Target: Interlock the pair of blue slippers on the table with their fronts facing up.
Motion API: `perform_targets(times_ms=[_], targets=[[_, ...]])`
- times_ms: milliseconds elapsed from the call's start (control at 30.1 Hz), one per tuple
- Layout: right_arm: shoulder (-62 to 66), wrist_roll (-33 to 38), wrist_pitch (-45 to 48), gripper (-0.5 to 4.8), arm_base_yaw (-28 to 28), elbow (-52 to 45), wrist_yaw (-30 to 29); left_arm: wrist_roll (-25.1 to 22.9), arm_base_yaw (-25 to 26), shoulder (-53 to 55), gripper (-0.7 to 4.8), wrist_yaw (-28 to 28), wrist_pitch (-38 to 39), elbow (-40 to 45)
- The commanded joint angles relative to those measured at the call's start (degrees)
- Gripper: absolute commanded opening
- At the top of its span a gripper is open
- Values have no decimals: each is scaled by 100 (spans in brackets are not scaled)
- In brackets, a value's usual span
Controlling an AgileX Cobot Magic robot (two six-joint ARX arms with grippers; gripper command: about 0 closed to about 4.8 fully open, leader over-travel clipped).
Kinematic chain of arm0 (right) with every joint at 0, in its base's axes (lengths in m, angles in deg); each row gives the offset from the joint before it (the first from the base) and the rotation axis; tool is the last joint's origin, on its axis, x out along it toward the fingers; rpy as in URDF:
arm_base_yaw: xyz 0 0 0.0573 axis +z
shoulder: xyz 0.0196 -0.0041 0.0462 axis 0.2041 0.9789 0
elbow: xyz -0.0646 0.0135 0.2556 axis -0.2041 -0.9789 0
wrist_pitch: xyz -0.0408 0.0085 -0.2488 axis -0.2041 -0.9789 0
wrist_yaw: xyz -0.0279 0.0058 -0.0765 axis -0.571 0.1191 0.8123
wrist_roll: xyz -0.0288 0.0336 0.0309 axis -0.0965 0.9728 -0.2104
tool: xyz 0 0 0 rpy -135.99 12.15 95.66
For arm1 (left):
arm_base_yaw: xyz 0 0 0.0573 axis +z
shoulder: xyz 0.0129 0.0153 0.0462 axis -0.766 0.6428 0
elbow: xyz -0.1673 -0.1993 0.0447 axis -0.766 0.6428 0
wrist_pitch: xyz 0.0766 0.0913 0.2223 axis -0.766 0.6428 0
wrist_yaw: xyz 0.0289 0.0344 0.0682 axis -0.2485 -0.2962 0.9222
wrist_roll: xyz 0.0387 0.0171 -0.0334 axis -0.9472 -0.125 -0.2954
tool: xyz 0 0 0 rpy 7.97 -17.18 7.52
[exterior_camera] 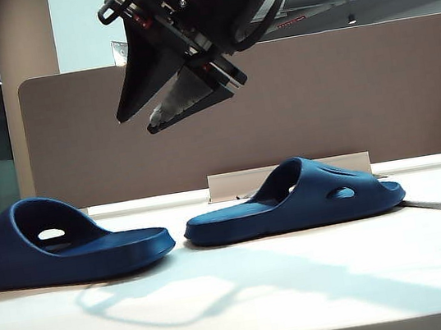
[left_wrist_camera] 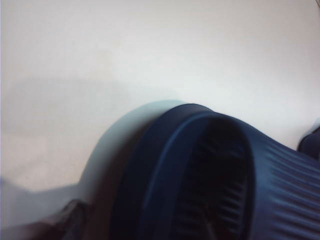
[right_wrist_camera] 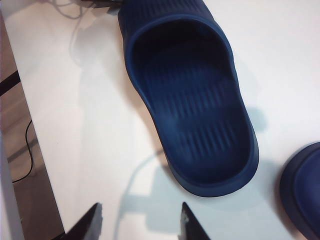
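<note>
On table (exterior_camera: 305, 285): both slippers (exterior_camera: 292, 200) flat, apart; right hand (right_wrist_camera: 140, 220) open above; left hand unseen.

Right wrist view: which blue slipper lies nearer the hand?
The slipper mostly in view, ribbed footbed up, just ahead of the open right hand; the other slipper only peeks in at the picture's edge.

no readable text, labels, brands, numbers or signs anywhere
</note>
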Motion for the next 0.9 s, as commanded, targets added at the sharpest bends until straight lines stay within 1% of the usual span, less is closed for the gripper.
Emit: perform_targets(times_ms=[33, 133, 432, 531, 664, 697, 730, 797, 896], targets=[[-22, -17, 35, 198, 11, 17, -28, -42, -11, 57, 297, -76, -9, -24], [-22, -17, 39, 198, 11, 17, -28, -39, -11, 103, 276, -201, -13, -24], [-20, -15, 87, 198, 11, 17, -28, -46, -101, 107, 263, -291, -9, -24], [-22, -13, 103, 198, 11, 17, -28, -107, -192, 118, 214, -258, 2, -24], [-20, -13, 98, 198, 11, 17, -28, -168, -310, 118, 208, -157, 22, -22], [-20, -11, 98, 198, 11, 17, -28, -170, -328, 118, 201, -149, 31, -22], [-22, -9, 96, 198, 11, 17, -28, -173, -339, 118, 177, -149, 35, -22], [-22, -11, 92, 198, 11, 17, -28, -173, -358, 118, 146, -146, 44, -22], [-20, -9, 85, 198, 11, 17, -28, -177, -358, 118, 140, -146, 50, -22]])
